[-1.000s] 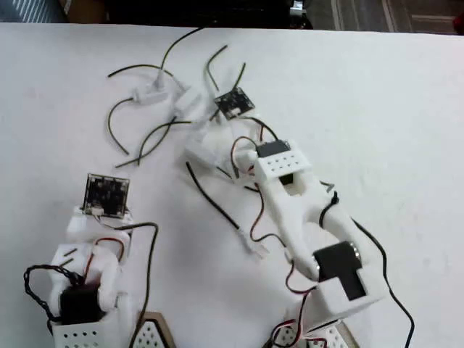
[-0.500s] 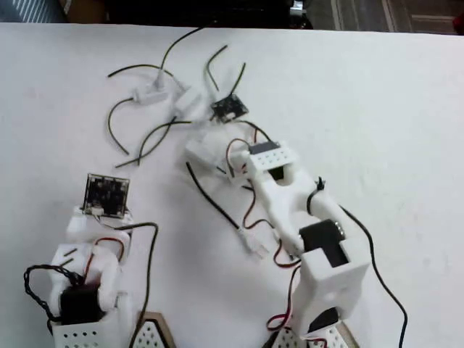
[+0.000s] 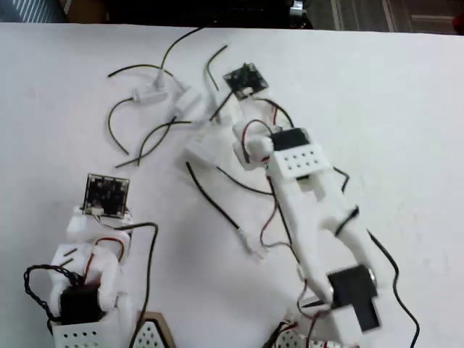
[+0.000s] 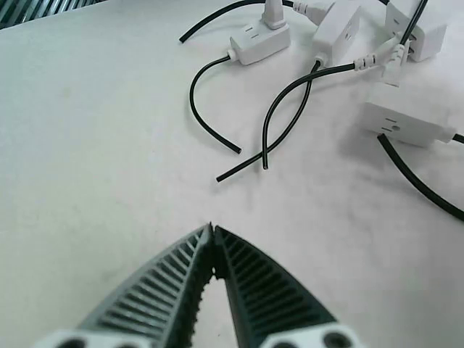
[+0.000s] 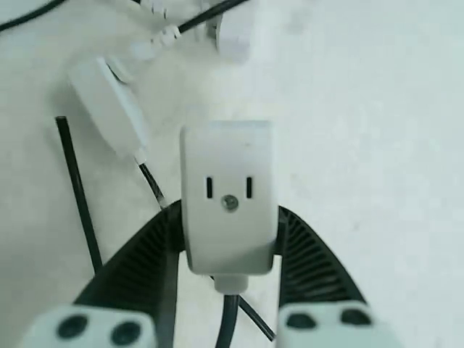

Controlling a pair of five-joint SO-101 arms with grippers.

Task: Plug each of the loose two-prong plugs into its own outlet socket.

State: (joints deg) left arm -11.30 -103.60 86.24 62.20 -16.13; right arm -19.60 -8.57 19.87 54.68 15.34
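Observation:
My right gripper (image 5: 228, 217) is shut on a white outlet socket (image 5: 228, 190) whose slotted face looks toward the wrist camera, its black cord hanging down between the fingers. In the high view this gripper (image 3: 243, 81) is at the back middle of the table, beside the tangle of cords. Other white sockets (image 3: 148, 94) (image 3: 203, 150) lie to its left with short black cords. A small white plug (image 3: 254, 249) on a black cord lies alone nearer the front. My left gripper (image 4: 212, 233) is shut on nothing above bare table at the front left (image 3: 107, 190).
Several sockets (image 4: 257, 45) (image 4: 402, 125) and curled black cords (image 4: 279, 119) lie well ahead of the left gripper. The right arm's red and black wires (image 3: 272, 217) hang over the table's middle. The back right of the white table (image 3: 406, 109) is bare.
The right arm has stretched toward the back of the table and swung a little right, with the socket in its gripper. The left arm has not moved.

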